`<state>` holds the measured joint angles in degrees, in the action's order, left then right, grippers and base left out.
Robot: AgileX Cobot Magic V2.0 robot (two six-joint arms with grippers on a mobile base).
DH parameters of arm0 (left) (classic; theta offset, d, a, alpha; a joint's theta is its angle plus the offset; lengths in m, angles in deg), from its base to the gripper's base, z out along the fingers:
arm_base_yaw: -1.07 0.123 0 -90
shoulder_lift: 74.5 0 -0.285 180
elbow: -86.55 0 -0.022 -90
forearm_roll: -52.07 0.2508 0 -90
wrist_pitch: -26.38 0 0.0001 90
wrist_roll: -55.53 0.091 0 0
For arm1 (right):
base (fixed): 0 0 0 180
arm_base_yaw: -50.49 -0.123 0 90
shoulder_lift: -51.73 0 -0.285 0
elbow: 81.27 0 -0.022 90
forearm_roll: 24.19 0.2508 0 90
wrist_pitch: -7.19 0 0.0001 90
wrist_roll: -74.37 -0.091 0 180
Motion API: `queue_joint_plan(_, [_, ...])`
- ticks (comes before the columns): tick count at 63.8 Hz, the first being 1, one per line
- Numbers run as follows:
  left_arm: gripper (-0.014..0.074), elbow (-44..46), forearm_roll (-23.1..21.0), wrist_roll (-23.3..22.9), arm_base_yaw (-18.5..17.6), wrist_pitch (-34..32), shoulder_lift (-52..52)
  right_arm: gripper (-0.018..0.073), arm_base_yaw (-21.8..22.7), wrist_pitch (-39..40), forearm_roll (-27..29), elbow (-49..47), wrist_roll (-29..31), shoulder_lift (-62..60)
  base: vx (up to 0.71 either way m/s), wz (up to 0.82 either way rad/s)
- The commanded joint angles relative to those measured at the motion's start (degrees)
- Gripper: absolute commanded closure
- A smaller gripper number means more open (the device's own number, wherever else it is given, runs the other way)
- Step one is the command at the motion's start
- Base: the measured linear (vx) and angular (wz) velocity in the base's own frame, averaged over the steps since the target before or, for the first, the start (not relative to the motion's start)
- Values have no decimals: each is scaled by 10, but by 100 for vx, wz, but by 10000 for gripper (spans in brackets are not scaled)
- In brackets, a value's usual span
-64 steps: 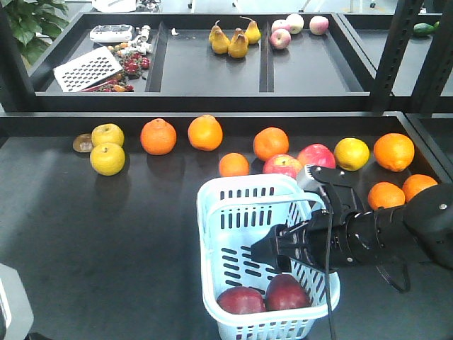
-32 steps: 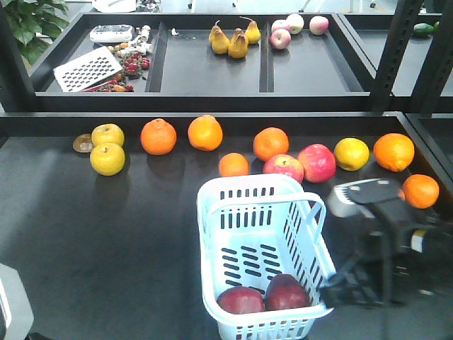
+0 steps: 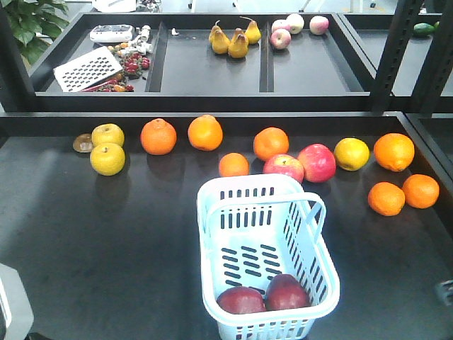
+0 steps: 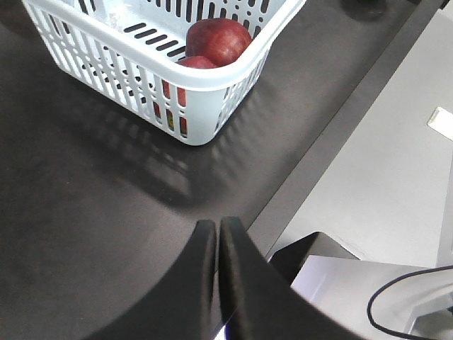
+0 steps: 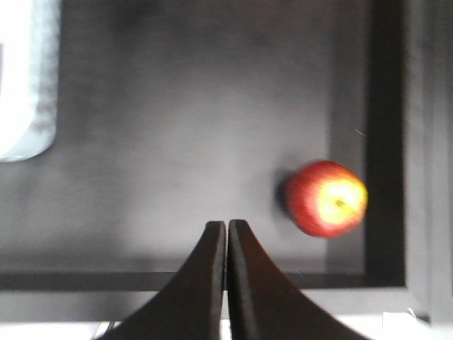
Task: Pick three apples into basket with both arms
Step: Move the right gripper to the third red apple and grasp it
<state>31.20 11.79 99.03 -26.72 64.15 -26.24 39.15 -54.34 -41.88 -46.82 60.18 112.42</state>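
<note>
- Two dark red apples [image 3: 263, 295] lay side by side in the near end of the basket [image 3: 212, 280], touching each other; the count stood at two of three by my reckoning.
- The step in hand looked like the fetch of the third apple [image 5: 327, 197], which sat alone on the dark table [image 3: 106, 241] near a raised black edge, seen only from the right wrist view.
- That apple showed red with a yellow patch around the stem, a little blurred; from the front view I could not find it at all.
- Right gripper [image 5: 226, 230]: the two black fingers were pressed together, tip to tip, holding nothing.
- The apple lay ahead of those fingertips and off to their right, apart from them, with bare table between.
- Left gripper [image 4: 216, 230]: fingers likewise closed flat against each other, empty, hanging over the table's near edge.
- The basket corner with its two apples lay ahead of the left fingers and to their left, well apart.
- Next move, as I judged it: the right fingers would need to spread, swing right to centre over the apple, then come down around it.
- Risk noted: the apple sat close to the table's rim, so a finger might catch the rim or nudge the fruit rolling.
</note>
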Motion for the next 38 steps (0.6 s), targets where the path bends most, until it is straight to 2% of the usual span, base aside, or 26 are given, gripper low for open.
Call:
queue_joint_plan(1, [603, 14, -24, -3, 1, -23, 0, 556, 68, 44, -10, -16, 31, 8, 0, 0])
queue_joint_plan(7, [603, 14, -24, -3, 1, -23, 0, 524, 144, 66, 30, -16, 81, 33, 0, 0])
queue_joint_plan(13, [603, 14, -24, -3, 1, -23, 0, 447, 207, 89, 97, -16, 125, 67, 0, 0])
queue_joint_plan(21, [603, 14, -24, -3, 1, -23, 0, 257, 292, 110, 152, -16, 162, 128, 0, 0])
queue_joint_plan(30, [603, 14, -24, -3, 1, -23, 0, 7, 354, 106, 152, -16, 151, 191, 0, 0])
queue_joint_plan(38, [603, 14, -24, -3, 1, -23, 0, -143, 391, 120, 143, -17, 142, 247, 0, 0])
